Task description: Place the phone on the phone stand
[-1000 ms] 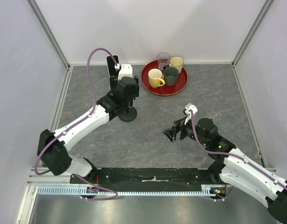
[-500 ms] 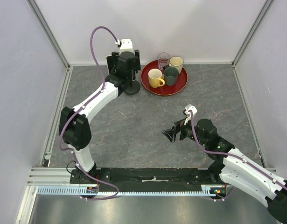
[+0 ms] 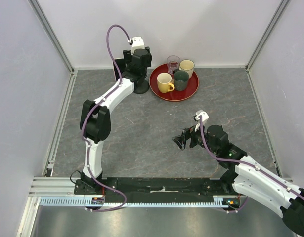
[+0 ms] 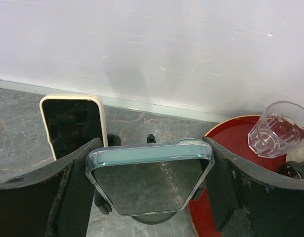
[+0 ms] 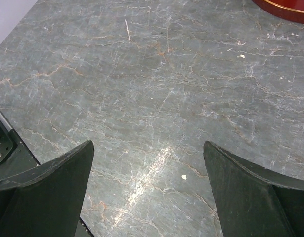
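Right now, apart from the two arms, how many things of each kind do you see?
Phones: 2 (cream-cased phone, clear-cased phone)
Mugs: 3 (yellow mug, green mug, cream mug)
Glass: 1
Red tray: 1
Phone stand: 1
Total: 8

With the phone (image 4: 149, 182) in its grip, the left gripper (image 4: 151, 153) is hemmed in at the counter's (image 3: 156, 128) far edge: back wall (image 4: 156, 44) close behind, a cream-cased phone (image 4: 72, 123) just left, the red tray (image 4: 231, 138) with a glass (image 4: 278, 129) just right, open counter nearer in.
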{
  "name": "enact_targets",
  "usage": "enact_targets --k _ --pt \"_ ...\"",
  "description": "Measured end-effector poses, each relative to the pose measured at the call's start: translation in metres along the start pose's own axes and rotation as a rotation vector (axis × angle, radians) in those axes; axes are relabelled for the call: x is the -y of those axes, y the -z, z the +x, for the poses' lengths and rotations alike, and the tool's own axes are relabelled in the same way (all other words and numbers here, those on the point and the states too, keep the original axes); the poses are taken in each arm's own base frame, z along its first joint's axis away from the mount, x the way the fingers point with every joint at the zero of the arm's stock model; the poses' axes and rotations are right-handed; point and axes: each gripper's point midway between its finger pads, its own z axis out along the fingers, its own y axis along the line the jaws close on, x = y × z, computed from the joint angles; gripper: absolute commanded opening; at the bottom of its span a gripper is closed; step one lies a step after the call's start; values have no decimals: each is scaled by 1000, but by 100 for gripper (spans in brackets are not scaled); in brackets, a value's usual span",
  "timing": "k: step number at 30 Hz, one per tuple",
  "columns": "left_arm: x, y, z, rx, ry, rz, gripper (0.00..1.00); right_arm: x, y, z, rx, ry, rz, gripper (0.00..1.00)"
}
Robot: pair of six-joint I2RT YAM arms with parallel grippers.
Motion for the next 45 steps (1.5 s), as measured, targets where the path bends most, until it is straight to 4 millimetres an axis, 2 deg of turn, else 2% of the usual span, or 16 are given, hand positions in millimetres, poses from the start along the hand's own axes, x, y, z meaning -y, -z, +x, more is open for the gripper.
enact_targets --k 9,10,11,12,13,14,15,21,26,31,35,37,40,42,43,45 --pt "-2 -21 -1 23 22 -22 2 2 -1 0 0 -4 9 98" --pt "-2 -22 -1 24 23 -23 5 2 -1 0 -1 -4 10 98" --pt "-2 -24 -2 28 25 -24 14 2 -1 1 -2 -4 10 98" --pt "-3 -25 -1 27 26 -23 30 2 -2 1 -4 -4 11 98" --pt "-3 -26 -1 27 27 -19 66 3 -2 2 -7 -5 12 98" --pt "-3 -26 -1 24 26 -16 87 3 -2 3 -10 -5 13 98" --pt "-3 -27 -1 24 28 -12 93 3 -3 3 -13 -6 13 98" --pt "4 -27 -14 34 77 37 95 3 -3 4 -17 -22 15 98" --pt "2 -14 -21 -13 125 62 96 1 -2 1 -5 -44 11 98" --pt "-7 20 -41 -61 212 92 97 -1 2 -3 13 -71 14 98" --pt "-25 69 -52 -108 308 122 98 6 4 -1 13 -104 61 98" --pt "-35 96 -48 -136 354 149 96 15 6 1 13 -128 114 98" --pt "-48 141 -22 -197 404 221 89 29 9 2 25 -164 198 98" --pt "-53 167 11 -260 411 284 89 38 11 4 27 -190 256 98" --pt "-57 180 35 -310 400 308 89 43 13 6 29 -205 286 98" --pt "-59 194 66 -377 382 340 89 49 16 7 36 -228 329 98"
